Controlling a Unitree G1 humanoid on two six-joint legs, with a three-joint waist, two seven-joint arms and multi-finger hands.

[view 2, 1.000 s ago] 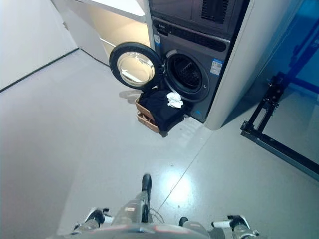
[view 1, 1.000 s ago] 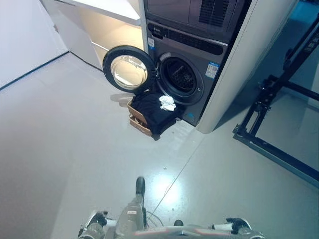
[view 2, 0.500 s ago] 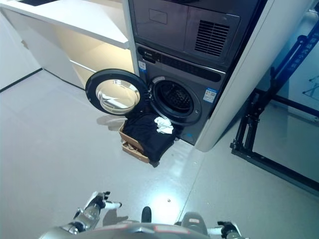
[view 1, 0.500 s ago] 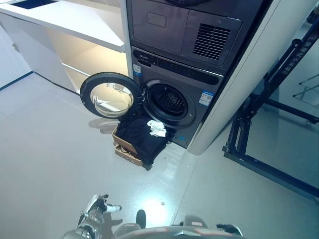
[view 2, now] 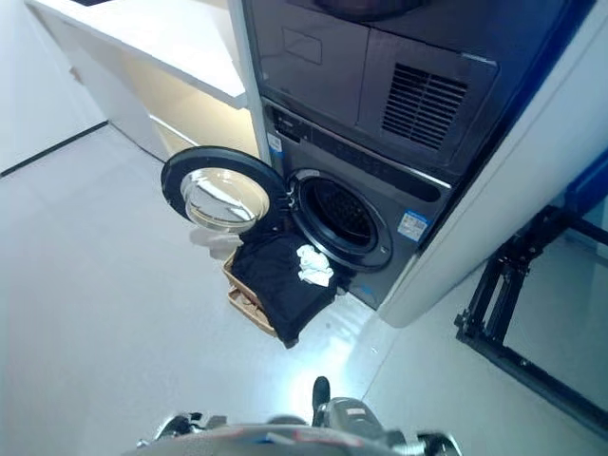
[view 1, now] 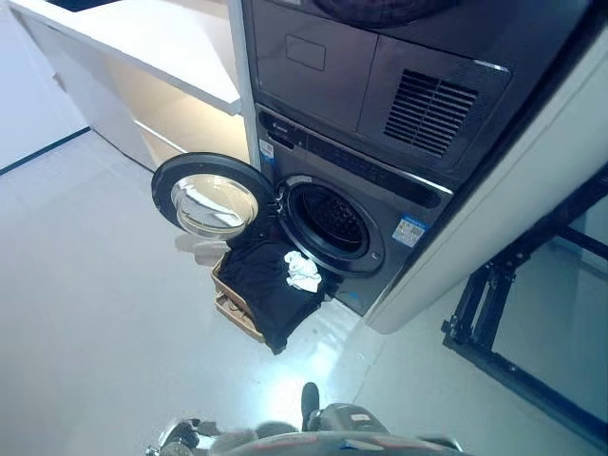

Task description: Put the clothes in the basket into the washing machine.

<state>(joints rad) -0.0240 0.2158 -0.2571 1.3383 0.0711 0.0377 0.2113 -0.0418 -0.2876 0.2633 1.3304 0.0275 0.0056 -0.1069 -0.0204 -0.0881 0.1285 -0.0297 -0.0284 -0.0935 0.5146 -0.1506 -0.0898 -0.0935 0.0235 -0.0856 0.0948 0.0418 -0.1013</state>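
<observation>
A dark grey washing machine [view 1: 380, 204] stands ahead with its round door [view 1: 211, 195] swung open to the left and its drum [view 1: 328, 223] showing. A brown basket [view 1: 231, 306] sits on the floor right below the drum opening. A black garment [view 1: 266, 285] is heaped over the basket, with a small white cloth [view 1: 304, 273] on top. My left hand [view 2: 180, 424] shows only at the bottom edge, far from the basket. My right hand [view 2: 432, 443] barely shows at the bottom edge.
A white counter with an open shelf [view 1: 161, 85] stands left of the machine. A white panel [view 1: 494, 228] flanks the machine's right side. A black metal stand [view 1: 513, 313] is on the floor at the right. Grey floor [view 1: 95, 285] lies between me and the basket.
The whole picture has shifted, so the camera moved; the machine now looks nearer. Both hands show less at the bottom edge. Basket and clothes have not moved.
</observation>
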